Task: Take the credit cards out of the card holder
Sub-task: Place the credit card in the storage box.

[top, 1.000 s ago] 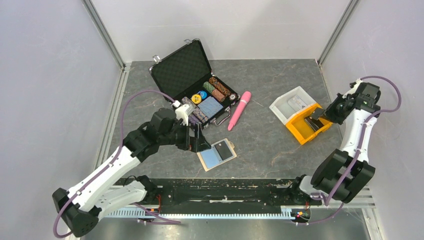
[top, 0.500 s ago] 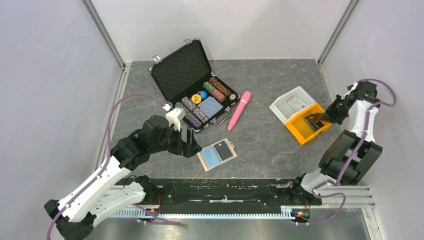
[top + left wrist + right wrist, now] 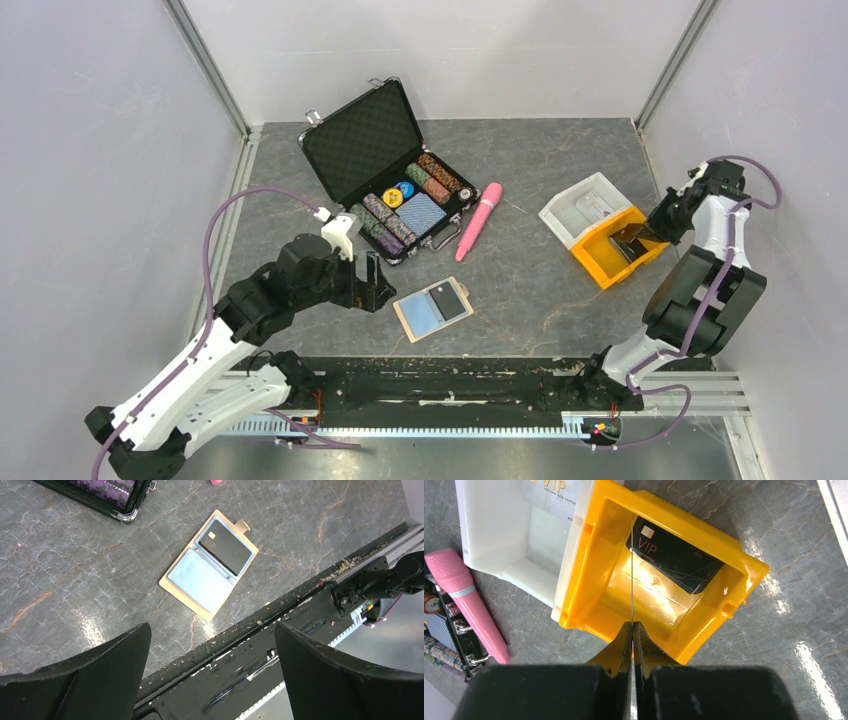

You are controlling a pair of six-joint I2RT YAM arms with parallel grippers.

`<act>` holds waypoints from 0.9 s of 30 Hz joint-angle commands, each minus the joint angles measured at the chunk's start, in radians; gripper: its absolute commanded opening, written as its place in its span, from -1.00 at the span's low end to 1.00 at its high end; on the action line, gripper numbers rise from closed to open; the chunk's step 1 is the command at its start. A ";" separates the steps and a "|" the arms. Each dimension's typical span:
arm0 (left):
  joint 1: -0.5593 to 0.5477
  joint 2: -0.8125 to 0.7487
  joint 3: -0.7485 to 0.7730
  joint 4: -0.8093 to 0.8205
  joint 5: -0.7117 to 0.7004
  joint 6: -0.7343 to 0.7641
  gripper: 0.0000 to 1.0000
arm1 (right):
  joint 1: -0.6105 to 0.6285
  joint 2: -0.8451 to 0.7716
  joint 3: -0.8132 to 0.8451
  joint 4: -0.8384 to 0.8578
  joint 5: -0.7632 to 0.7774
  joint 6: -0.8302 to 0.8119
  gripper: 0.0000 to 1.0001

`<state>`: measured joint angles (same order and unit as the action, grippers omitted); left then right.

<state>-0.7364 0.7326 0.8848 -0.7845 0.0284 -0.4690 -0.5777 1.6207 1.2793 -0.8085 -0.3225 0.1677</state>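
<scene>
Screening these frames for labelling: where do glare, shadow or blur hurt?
Right wrist view: glare whitens the floor of the yellow plastic bin and streaks the grey stone table; the right gripper, shut on a thin edge-on card, is a black silhouette. Left wrist view: the left gripper is black, the tan card holder sharp. Top view: evenly lit.

— Where's the card holder (image 3: pixel 433 309)?
— On the table (image 3: pixel 540 320) at 6 o'clock, lying open, two credit cards (image 3: pixel 200 577) side by side in it.
— And round it?
— Poker chip case (image 3: pixel 385 175) at 11 o'clock, toy microphone (image 3: pixel 478 222) just right of it. Two touching bins (image 3: pixel 590 268) at 3 o'clock, a card lying in each; another stands edge-on over the nearer bin, in the right pincer (image 3: pixel 632 624).
</scene>
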 commanded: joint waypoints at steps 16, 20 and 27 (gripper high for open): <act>-0.001 0.027 0.002 0.011 -0.025 0.023 1.00 | 0.022 0.067 0.033 0.115 0.098 0.065 -0.90; -0.001 0.033 0.002 0.012 -0.025 0.023 1.00 | 0.022 0.060 0.011 0.142 0.121 0.077 -0.98; -0.001 0.024 0.000 0.011 -0.024 0.019 1.00 | 0.022 0.056 0.004 0.154 0.174 0.100 -0.85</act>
<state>-0.7364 0.7673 0.8841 -0.7841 0.0235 -0.4690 -0.5529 1.6825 1.2716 -0.7063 -0.2066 0.2405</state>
